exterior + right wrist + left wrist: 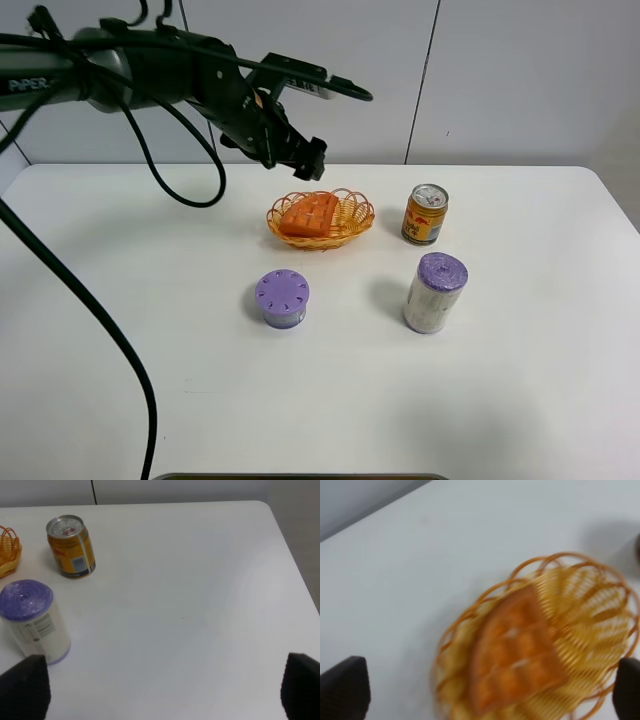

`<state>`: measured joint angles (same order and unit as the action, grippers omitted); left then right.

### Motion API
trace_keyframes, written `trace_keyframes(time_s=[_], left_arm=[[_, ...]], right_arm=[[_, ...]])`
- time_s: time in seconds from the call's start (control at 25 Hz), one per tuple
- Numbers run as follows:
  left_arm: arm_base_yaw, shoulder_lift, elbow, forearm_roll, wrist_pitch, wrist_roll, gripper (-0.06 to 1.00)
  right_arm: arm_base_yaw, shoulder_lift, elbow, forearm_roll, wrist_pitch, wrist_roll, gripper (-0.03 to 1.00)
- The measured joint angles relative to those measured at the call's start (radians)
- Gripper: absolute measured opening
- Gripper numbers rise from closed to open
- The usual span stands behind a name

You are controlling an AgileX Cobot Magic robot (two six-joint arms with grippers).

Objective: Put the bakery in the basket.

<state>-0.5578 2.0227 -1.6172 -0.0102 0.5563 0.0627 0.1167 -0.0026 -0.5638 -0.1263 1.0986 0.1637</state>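
Your bakery [308, 214] already lies in the basket [355, 228], looks light and stiff, best pinched by its side edges, and both the left gripper [490, 695] and right gripper [160, 692] have jaws wide apart, holding nothing.

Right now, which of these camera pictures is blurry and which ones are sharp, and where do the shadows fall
The left wrist view is smeared: the basket and the bakery in it look soft. The exterior high view is sharp, with soft shadows left of the purple-topped roll and drink can. The right wrist view is crisp, evenly lit.
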Motion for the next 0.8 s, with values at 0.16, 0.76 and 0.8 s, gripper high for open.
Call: trace_keyframes(time_s=[0.16,0.76,0.8], left_arm=[[0.067,-0.072,0.0,0.01,0.167,0.0,0.99],[0.371,-0.44,0.184,-0.052,0.579,0.179,0.99],[0.387,-0.48,0.226,-0.055,0.579,0.185,0.99]], right_arm=[[0.0,0.0,0.0,0.0,0.0,0.0,0.91],[0.0,0.0,0.0,0.0,0.0,0.0,0.91],[0.0,0.0,0.0,0.0,0.0,0.0,0.91]])
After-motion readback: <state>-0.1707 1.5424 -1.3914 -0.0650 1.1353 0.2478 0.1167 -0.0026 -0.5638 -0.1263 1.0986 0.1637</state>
